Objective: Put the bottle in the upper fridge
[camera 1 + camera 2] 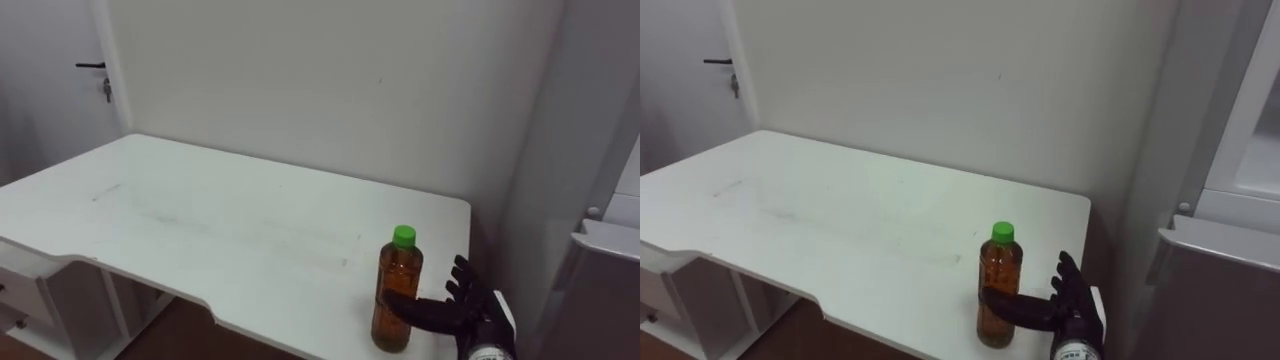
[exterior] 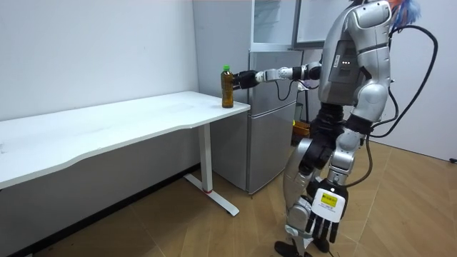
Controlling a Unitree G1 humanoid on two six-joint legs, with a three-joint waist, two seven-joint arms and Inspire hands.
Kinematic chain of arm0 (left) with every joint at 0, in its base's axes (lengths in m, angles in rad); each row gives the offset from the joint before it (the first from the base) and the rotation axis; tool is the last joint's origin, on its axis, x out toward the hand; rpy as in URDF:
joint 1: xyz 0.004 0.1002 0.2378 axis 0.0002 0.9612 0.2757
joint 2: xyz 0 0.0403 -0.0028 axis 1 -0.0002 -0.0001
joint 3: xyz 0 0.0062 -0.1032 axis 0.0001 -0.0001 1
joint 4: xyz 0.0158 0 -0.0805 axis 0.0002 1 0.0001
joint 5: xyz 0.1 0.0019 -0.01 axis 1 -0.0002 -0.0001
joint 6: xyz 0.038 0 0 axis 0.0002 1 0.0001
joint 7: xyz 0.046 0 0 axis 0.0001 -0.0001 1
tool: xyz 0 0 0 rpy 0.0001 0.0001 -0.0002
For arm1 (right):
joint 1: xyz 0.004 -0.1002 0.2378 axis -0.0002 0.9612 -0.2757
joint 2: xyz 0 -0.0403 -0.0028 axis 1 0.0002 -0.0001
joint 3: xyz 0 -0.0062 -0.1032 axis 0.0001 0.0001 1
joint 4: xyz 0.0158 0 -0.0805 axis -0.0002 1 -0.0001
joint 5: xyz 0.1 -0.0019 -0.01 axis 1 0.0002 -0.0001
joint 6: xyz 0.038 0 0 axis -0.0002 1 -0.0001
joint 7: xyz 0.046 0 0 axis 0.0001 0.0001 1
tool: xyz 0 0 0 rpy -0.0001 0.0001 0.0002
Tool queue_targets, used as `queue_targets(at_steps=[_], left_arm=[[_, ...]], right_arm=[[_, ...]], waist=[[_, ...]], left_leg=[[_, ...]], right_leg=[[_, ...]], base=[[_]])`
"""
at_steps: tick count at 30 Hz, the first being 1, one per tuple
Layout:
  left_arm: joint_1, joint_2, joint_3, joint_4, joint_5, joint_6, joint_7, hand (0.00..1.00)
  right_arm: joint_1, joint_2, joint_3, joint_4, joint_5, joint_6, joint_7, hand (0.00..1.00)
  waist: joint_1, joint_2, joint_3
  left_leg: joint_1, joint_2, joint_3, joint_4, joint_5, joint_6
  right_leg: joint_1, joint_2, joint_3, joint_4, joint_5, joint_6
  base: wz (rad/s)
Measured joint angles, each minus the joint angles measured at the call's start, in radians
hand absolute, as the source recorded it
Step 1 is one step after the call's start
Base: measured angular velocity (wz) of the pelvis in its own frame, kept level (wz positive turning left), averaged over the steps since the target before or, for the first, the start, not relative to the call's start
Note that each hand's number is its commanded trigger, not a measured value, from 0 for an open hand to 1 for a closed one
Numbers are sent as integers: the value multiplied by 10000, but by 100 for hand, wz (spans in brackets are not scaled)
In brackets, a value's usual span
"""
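Observation:
An amber bottle (image 1: 397, 295) with a green cap stands upright on the white table (image 1: 200, 220), at its right end close to the front edge. My right hand (image 1: 472, 308) is just to the right of it and open. Its thumb reaches across the bottle's lower front and its fingers are spread and straight beside it. In the room view the outstretched right hand (image 2: 246, 78) meets the bottle (image 2: 227, 86) at the table's corner. My left hand (image 2: 321, 220) hangs by my leg with relaxed fingers. The grey fridge (image 2: 271, 114) stands right beside the table, its upper compartment (image 2: 275, 21) open.
The fridge's lower body (image 1: 600, 270) sits close to my right hand, and the white wall runs behind the table. A closed door (image 1: 45, 90) is at the far left. A drawer unit (image 1: 25, 295) stands under the table's left end. I stand on wood floor facing the table's end.

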Motion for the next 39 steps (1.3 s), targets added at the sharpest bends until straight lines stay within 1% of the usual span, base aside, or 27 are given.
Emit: queue_targets(at_steps=[2,5,6,9,15,21,22,25,32,39], left_arm=[[3,9,115,-3,-7,12,-92,0],[-3,9,154,-1,-38,20,-133,0],[-7,10,155,-1,-119,21,-134,0],[-7,13,156,8,-274,46,-157,0],[36,5,163,63,-374,99,-184,0],[37,26,162,53,-373,91,-348,0],[37,29,162,53,-370,92,-348,0],[38,30,161,30,-372,93,-346,0],[64,35,157,14,-374,104,-346,0],[96,35,157,-52,-381,108,-326,0]], right_arm=[[-92,2,2,-150,-23,0,0,0],[-183,2,2,-173,-21,0,-55,0],[-220,0,2,-172,-21,1,-68,0],[-409,-1,9,-170,-23,2,-64,0],[-685,-1,17,-174,-20,2,63,0],[-822,-3,18,-175,-27,2,70,0],[-847,-2,19,-176,-25,2,71,0],[-848,-2,25,-176,-26,2,73,0],[-847,-2,52,-175,-23,2,77,0],[-847,-5,60,-174,-27,2,69,0]], waist=[[19,-89,3],[143,-174,-41],[159,-182,-32],[204,-174,-24],[322,-82,32],[318,-98,15],[321,-113,-5],[322,-104,-16],[331,-59,-9],[247,-36,-6]], left_leg=[[4,-13,3,25,21,25],[9,-40,2,18,7,47],[6,-40,-5,17,6,49],[19,-104,-181,14,-10,69],[11,-146,-264,-5,-18,92],[-38,-173,-316,-7,-11,105],[-34,-173,-319,-7,-11,105],[-22,-182,-359,-5,-8,106],[37,-190,-434,2,-3,101],[28,-190,-443,39,8,102]], right_leg=[[5,-10,-14,-8,-24,30],[67,-32,-40,13,-37,64],[119,-29,-84,15,-23,70],[174,-65,-234,19,-23,93],[112,-104,-256,172,-20,111],[64,-98,-265,169,-22,118],[71,-100,-274,168,-22,119],[112,-101,-334,168,-21,121],[234,-103,-502,165,-20,123],[152,-129,-508,170,-19,123]], base=[[6],[2],[4],[12],[3],[1],[0],[3],[3],[0]])
